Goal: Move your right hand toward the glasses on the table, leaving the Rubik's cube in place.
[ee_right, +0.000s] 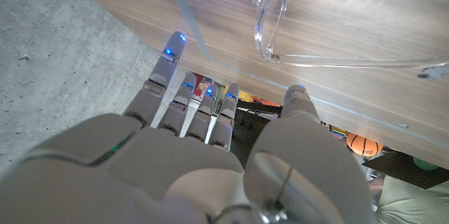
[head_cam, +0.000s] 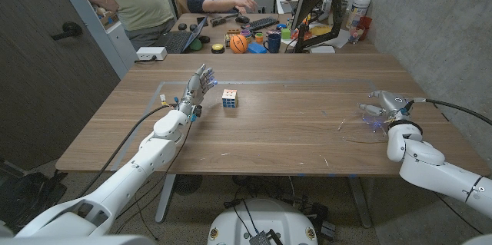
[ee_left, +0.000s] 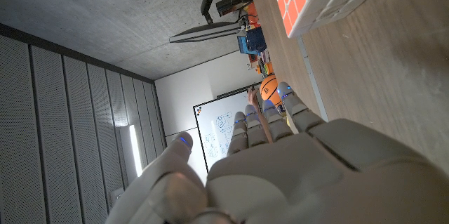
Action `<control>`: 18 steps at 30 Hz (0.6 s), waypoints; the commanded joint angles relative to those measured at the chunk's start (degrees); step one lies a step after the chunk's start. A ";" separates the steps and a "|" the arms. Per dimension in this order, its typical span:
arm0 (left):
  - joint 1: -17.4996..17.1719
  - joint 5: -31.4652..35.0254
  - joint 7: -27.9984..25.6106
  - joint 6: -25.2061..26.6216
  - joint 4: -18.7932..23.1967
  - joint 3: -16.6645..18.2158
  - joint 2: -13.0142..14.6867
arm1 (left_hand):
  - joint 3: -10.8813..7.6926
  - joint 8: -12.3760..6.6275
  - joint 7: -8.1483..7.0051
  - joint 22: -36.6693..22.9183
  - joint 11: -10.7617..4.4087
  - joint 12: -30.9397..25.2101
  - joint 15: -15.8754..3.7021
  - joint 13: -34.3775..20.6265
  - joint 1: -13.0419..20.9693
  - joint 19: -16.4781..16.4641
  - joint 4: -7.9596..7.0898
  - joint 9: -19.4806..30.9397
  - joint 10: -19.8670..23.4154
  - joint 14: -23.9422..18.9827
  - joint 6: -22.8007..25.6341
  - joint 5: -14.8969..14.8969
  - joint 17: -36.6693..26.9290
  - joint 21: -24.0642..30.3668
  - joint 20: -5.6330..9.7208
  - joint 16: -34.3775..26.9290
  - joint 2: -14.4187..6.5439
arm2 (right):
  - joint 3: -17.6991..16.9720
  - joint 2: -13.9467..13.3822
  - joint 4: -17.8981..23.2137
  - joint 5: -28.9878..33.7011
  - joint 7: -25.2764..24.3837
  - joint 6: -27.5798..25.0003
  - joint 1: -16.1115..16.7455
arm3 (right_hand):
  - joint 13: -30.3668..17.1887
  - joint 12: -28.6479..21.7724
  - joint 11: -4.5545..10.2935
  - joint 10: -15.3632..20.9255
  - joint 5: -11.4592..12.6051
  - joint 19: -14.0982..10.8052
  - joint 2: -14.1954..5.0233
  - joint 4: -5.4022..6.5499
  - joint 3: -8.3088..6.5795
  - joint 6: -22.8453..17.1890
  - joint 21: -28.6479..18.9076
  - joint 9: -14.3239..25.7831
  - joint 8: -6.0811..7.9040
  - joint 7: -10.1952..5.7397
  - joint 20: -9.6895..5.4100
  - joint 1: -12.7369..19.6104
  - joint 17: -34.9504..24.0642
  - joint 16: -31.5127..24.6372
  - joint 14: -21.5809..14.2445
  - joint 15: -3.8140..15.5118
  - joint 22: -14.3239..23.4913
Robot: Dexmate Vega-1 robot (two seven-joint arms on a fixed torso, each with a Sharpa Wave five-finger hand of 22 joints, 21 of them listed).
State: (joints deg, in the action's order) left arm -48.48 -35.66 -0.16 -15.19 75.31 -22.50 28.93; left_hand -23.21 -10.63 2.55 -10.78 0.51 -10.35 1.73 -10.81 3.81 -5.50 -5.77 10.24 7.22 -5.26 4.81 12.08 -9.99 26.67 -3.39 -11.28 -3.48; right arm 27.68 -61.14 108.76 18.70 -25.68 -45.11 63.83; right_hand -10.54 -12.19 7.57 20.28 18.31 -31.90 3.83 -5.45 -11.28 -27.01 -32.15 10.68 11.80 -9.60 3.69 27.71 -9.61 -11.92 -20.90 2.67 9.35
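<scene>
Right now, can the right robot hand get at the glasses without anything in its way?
Probably yes. The right robot hand is open beside the clear glasses, with only bare table around them. The cube sits far off by the left robot hand, clear of the path.

The right hand [ee_right: 203, 161] reaches open fingers [ee_right: 163, 69] toward clear glasses [ee_right: 270, 13] on the wooden table [ee_right: 351, 20].

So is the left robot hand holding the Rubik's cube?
No, the left robot hand stands open beside the Rubik's cube, with bare table between them.
</scene>
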 commanded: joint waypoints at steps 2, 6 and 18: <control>0.16 0.07 -0.07 0.31 0.02 -0.14 -0.04 | 0.11 -0.20 0.07 -0.31 0.13 -0.35 0.24 -0.06 -0.57 -0.40 -0.02 0.18 0.05 -0.09 -0.11 0.41 -0.12 -0.43 -0.07 -0.26 -0.33 | -0.31 -0.04 -0.24 -0.91 -0.47 0.56 0.23 | -0.09 -0.05 0.26 0.93 0.37 -1.25 0.09 0.08 0.35 0.05 0.31 0.05 -0.14 -0.14 -0.23 0.62 -0.06 0.24 -0.90 2.16 0.07; 0.22 0.02 0.04 0.25 -0.09 -0.14 -0.09 | 0.13 -0.19 0.14 -0.31 0.11 -0.35 0.24 -0.06 -0.57 -0.40 -0.02 0.18 0.05 -0.08 -0.13 0.42 -0.12 -0.47 -0.03 -0.25 -0.33 | -0.12 -0.04 -0.21 -0.81 -0.47 0.49 0.05 | -0.09 -0.01 0.38 1.07 0.39 -1.54 0.07 0.13 0.45 0.05 0.45 0.05 -0.22 -0.13 -0.42 0.60 -0.07 0.16 -1.36 2.02 0.07; 0.50 -0.16 0.39 0.26 -0.60 -0.08 -0.09 | 0.17 -0.22 0.16 -0.32 0.06 -0.39 0.25 -0.06 -0.58 -0.42 -0.05 0.18 0.13 -0.08 -0.09 0.44 -0.12 -0.56 -0.07 -0.26 -0.34 | 0.20 0.12 -0.17 -0.93 -0.28 0.40 -0.36 | -0.09 0.10 0.43 1.36 0.49 -2.02 -0.02 0.14 0.59 -0.23 0.88 0.06 -0.28 0.03 -0.82 0.78 -0.06 0.28 -1.70 2.17 0.08</control>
State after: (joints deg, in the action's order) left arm -48.28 -35.63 -0.17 -14.98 75.27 -22.59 28.89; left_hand -23.21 -10.63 2.55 -10.78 0.51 -10.35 1.73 -10.65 3.81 -5.49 -5.77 10.24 7.22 -5.26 4.81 12.30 -9.99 26.27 -3.39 -11.28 -3.48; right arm 27.52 -61.19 108.54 17.91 -26.02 -44.58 63.81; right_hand -10.53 -12.19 7.88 21.20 18.31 -33.23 3.83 -5.45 -10.84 -27.01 -31.32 10.68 11.80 -9.60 2.97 27.71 -9.61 -11.68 -22.03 2.56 9.35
